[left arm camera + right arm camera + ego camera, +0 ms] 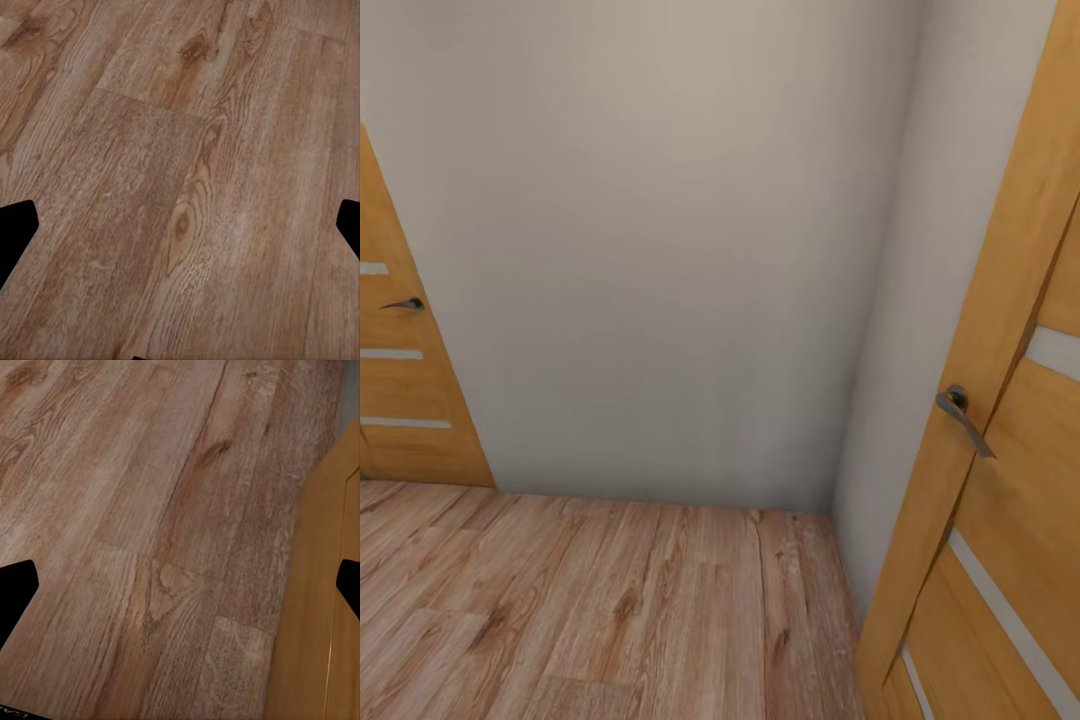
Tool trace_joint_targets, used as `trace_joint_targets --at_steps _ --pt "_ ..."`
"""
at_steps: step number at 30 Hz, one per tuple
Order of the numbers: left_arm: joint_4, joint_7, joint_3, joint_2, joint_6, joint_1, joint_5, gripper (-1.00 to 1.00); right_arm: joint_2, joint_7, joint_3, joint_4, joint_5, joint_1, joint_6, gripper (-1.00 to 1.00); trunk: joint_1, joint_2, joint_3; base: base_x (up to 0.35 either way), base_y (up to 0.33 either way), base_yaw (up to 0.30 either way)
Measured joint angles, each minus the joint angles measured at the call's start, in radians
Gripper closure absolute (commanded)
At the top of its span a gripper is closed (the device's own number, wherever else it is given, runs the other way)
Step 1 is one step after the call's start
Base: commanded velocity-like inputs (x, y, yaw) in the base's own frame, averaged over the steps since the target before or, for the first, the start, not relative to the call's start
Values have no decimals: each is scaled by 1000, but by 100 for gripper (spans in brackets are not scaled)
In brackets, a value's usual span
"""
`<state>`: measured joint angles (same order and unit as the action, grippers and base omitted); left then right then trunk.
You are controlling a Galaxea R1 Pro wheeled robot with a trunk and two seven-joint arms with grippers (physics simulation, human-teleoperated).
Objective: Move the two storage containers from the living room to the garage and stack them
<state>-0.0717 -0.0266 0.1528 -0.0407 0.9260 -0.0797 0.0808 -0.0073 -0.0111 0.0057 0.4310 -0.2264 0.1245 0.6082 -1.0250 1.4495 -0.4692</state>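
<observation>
No text, label, brand, number or sign could be read anywhere, except part of some white lettering on a black part at the bottom left corner of the right wrist view. The wooden doors (1000,420), the pale wall (660,250) and the plank floor (610,600) all stood unmarked.

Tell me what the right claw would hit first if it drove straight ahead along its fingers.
Most likely the wood plank floor. The right claw is open with nothing between its fingertips, and it looks down at bare planks. The orange wooden door stands off to one side, apparently outside that line, though depth is unclear.
</observation>
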Motion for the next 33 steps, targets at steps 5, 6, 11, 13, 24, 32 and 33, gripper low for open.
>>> trace_joint_targets --at_steps 5,6,11,13,24,32,33 --pt "0 0 0 0 0 0 0 -100 0 0 0 0 0 0 0 -100 0 0 0 0 17 0" --pt "0 0 0 1 0 0 0 -100 0 0 0 0 0 0 0 -100 0 0 0 0 81 0" --pt "0 0 0 1 0 0 0 -100 0 0 0 0 0 0 0 -100 0 0 0 0 34 0" --pt "0 0 0 1 0 0 0 -100 0 0 0 0 0 0 0 -100 0 0 0 0 8 0" --pt "0 0 0 0 0 0 0 -100 0 -1 0 0 -1 0 0 -100 0 0 0 0 1 0" --pt "0 0 0 -1 0 0 0 -100 0 -1 0 0 -2 0 0 -100 0 0 0 0 0 0" --pt "0 1 0 -1 0 0 0 -100 0 -1 0 0 -2 0 0 -100 0 0 0 26 0 0"
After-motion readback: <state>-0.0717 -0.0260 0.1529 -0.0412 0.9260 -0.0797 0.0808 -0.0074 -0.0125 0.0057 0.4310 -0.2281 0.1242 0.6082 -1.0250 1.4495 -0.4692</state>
